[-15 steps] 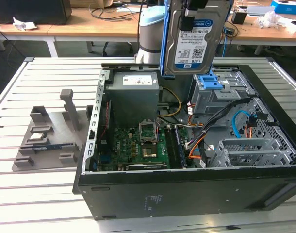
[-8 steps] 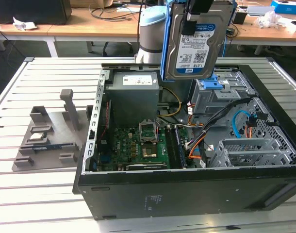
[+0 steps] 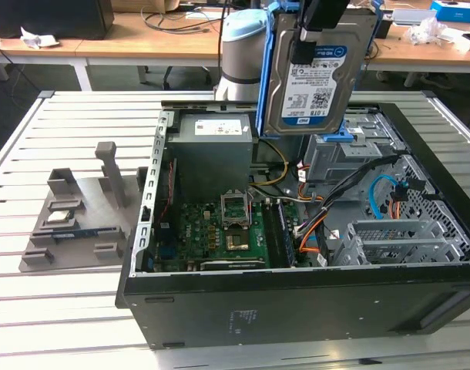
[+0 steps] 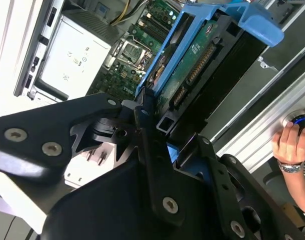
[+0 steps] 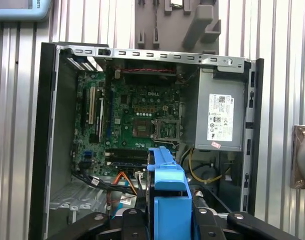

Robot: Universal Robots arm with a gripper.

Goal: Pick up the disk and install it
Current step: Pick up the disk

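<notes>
An open computer case [image 3: 297,304] lies on a slatted table [image 3: 65,324], beside what seems a grey fixture [image 3: 104,223].

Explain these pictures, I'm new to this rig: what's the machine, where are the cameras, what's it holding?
One robot arm works over an open computer case lying on a slatted metal table. The exterior view looks on from off the arm; both wrist views ride on the arm and look past its gripper. The gripper is shut on the disk, a silver drive in a blue carrier, held in the air above the case, not yet installed. A grey fixture tray sits at the exterior view's left. A person's hand shows in the second wrist view.
</notes>
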